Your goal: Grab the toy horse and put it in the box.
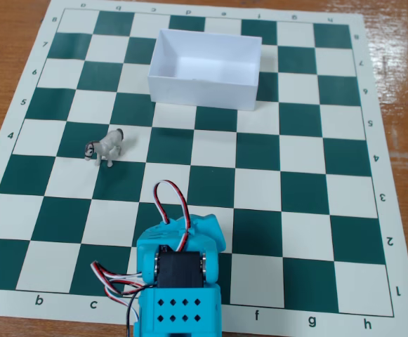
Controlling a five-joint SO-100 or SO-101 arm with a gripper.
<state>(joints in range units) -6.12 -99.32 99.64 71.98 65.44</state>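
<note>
A tiny pale grey-white plastic toy horse (105, 148) with dark mane and tail stands upright on a glossy green-and-white chessboard mat (316, 175) spread over a brown wooden surface (400, 49); its body runs slantwise, head low toward the left edge. Well apart, farther up the board, sits a white, thin-walled, open-topped rectangular box (202, 91). The turquoise plastic arm (179, 281), cut off at the bottom edge, hides its pincer, so whether that is wide or narrow cannot be told.

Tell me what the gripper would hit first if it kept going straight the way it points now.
Probably bare chessboard. The gripper points mostly down at the board, its fingertips hidden; the box lies farther up the picture. The toy horse stands off to the left of that line. Depth is unclear.
</note>
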